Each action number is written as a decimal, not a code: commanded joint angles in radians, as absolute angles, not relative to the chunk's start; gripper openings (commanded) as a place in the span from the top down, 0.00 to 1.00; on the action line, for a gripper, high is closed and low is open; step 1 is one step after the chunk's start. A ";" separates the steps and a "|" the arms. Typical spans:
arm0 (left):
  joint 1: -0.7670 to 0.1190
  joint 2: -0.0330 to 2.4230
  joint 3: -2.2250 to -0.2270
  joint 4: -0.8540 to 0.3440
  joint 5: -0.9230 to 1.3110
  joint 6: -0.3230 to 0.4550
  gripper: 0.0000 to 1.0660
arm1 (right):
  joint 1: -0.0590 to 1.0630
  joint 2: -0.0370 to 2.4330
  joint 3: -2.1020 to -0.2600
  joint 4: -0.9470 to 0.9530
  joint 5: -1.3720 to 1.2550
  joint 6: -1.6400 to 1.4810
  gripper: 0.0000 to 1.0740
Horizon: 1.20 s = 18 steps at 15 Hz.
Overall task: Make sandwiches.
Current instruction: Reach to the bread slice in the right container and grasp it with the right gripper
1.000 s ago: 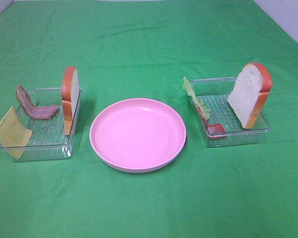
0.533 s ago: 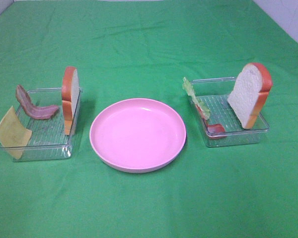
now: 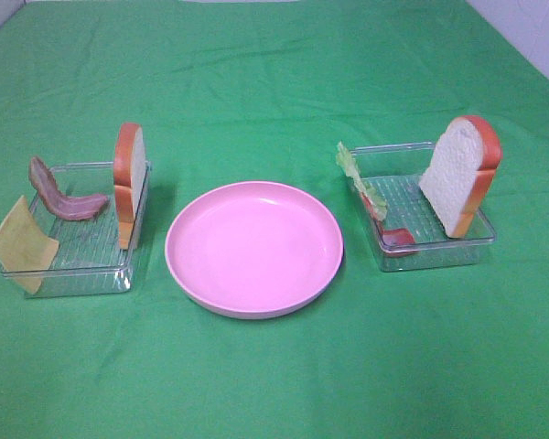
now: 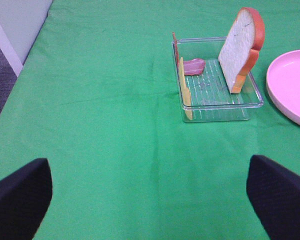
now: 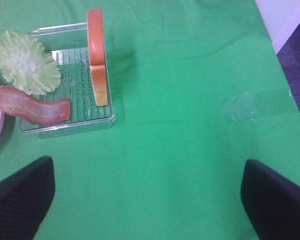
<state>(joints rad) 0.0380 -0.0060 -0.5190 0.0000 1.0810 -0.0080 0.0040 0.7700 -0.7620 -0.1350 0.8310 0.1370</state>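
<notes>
The left tool (image 4: 150, 200) and right tool (image 5: 149, 201) stand apart, empty. A white orange-crusted toy bread slice (image 3: 133, 174) stands upright in the clear plastic tray (image 3: 73, 285), 9 o'clock of the round pink plate (image 3: 253, 247); better grip its flat faces from above.

Nothing in view has visibly changed.

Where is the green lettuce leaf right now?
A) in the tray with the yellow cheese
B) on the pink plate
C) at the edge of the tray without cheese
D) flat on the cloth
C: the lettuce leans on the rim of the tray that holds a bread slice and bacon but no cheese.
</notes>
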 commanded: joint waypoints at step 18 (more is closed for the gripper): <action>0.039 -0.020 -0.518 0.000 1.076 -0.008 0.05 | 0.000 1.720 -1.344 0.126 0.770 -0.110 0.10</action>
